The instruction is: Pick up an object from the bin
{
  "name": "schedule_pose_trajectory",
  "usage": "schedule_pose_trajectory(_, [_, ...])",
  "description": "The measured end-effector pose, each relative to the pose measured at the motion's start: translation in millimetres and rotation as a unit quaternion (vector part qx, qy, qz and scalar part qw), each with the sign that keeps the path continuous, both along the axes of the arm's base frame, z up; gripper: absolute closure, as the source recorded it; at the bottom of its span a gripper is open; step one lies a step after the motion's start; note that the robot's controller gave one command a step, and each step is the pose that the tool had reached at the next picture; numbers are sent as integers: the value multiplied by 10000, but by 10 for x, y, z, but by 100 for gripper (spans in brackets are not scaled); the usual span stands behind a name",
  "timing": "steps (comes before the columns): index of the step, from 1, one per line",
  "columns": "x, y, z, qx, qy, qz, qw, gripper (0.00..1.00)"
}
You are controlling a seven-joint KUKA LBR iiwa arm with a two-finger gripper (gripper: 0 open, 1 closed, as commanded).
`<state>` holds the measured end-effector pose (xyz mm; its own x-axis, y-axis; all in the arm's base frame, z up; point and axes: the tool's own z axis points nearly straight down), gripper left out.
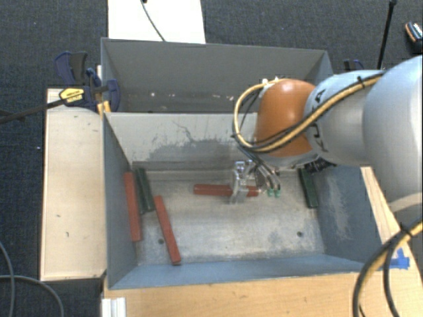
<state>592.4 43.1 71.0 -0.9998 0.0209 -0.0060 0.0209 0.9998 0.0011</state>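
My gripper [239, 189] is low over the back middle of the bin floor, under the orange wrist cover. A short red stick [211, 190] lies level there, and its right end runs in under the gripper. The view does not show whether the stick is held. A dark green stick [308, 187] lies just to the gripper's right, by the bin's right wall.
At the left wall lie a long red stick [133, 207] and a dark green stick [145, 190] side by side. Another red stick [167, 230] slants toward the front right. The arm comes in from the right and covers the bin's back right corner.
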Motion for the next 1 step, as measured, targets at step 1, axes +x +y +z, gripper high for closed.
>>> schedule_pose_trajectory(1, [-183, -53, 1319, -8, -22, 748, 9972, 100])
